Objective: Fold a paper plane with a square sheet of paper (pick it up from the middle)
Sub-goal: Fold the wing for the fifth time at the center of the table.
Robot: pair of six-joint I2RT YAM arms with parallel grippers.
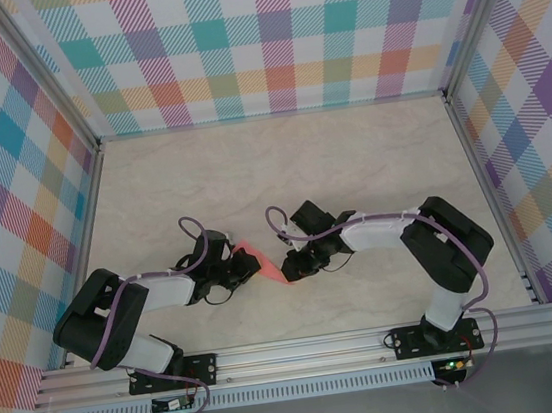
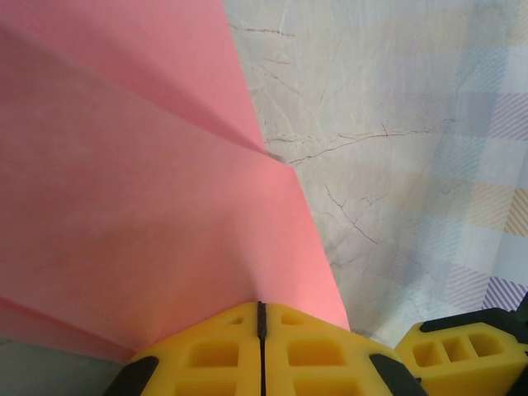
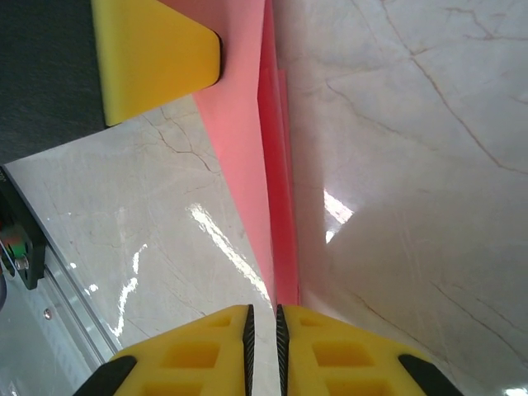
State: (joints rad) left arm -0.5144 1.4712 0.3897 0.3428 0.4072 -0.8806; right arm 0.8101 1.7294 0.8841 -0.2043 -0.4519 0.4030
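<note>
From my remote station I find the folded pink paper (image 2: pixel 124 206) held up between the two arms, just above the marble-patterned table (image 1: pixel 351 157), near the front middle of the work area. The left gripper (image 2: pixel 260 334) has its yellow fingers pressed flat together with no gap, pinching the near edge of the paper. From that grip the sheet fans upward and to the left, with one sharp crease running to a corner at its right edge and further layers showing along the lower left. The right gripper (image 3: pixel 264 326) faces the left one from the other side. Its yellow fingers stand a thin slit apart, and the paper, seen edge-on as several stacked red-pink layers, runs down to the fingertips. I cannot tell whether those layers are clamped in the slit or merely touch the tip of one finger. The two grippers sit close, a finger of each appearing in the other's wrist camera. From above, the paper reads as a small pointed wedge bridging the two claws. Checked panels (image 1: pixel 275 35) enclose the table on three sides.
</note>
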